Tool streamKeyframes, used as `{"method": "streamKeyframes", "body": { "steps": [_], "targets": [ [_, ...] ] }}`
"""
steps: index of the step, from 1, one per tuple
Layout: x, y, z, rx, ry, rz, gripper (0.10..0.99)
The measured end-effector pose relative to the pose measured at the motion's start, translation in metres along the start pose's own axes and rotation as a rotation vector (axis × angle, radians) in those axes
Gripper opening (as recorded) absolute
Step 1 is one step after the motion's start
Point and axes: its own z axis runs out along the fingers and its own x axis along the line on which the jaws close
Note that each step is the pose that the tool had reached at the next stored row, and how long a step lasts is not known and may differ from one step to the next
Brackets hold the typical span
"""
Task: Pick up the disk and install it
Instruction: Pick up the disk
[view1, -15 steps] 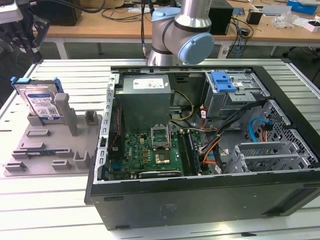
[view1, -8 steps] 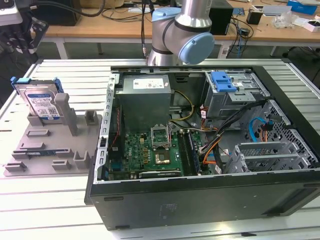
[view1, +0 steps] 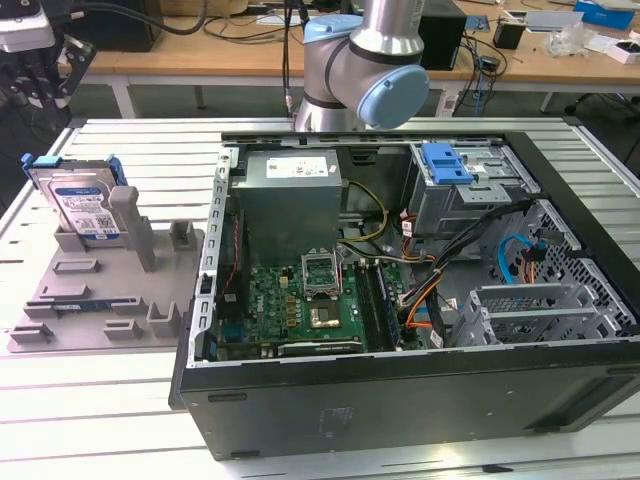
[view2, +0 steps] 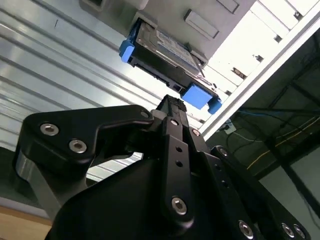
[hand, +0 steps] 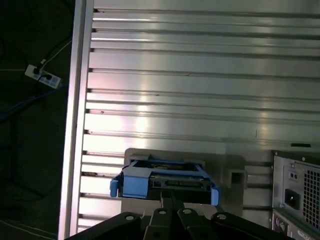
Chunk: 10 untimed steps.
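The disk is a silver drive with a white-and-blue label in a blue carrier frame. It stands upright in a grey holder at the exterior view's left. My gripper hangs above it near that view's top left corner, apart from the disk. In both wrist views the black fingers lie close together with nothing between them, so the gripper is shut. The disk lies just beyond the fingertips. In the first wrist view the disk's blue end sits right past my gripper.
An open computer case lies at the exterior view's right, with a motherboard and a grey drive cage topped by a blue bracket. The arm's base stands behind it. The slatted table's edge is close to the holder.
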Motion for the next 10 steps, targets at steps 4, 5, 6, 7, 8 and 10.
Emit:
{"method": "streamKeyframes", "body": {
  "steps": [4, 5, 6, 7, 8, 10],
  "targets": [
    [0.0000, 0.0000, 0.0004, 0.006, 0.0054, -0.097, 0.106],
    [0.0000, 0.0000, 0.0005, 0.006, 0.0063, -0.114, 0.106],
    [0.0000, 0.0000, 0.0006, 0.008, 0.0079, -0.144, 0.106],
    [0.0000, 0.0000, 0.0007, 0.010, 0.0096, -0.176, 0.106],
    [0.0000, 0.0000, 0.0008, 0.011, 0.0107, -0.196, 0.106],
    [0.0000, 0.0000, 0.0010, 0.013, 0.0127, -0.236, 0.106]
  ]
}}
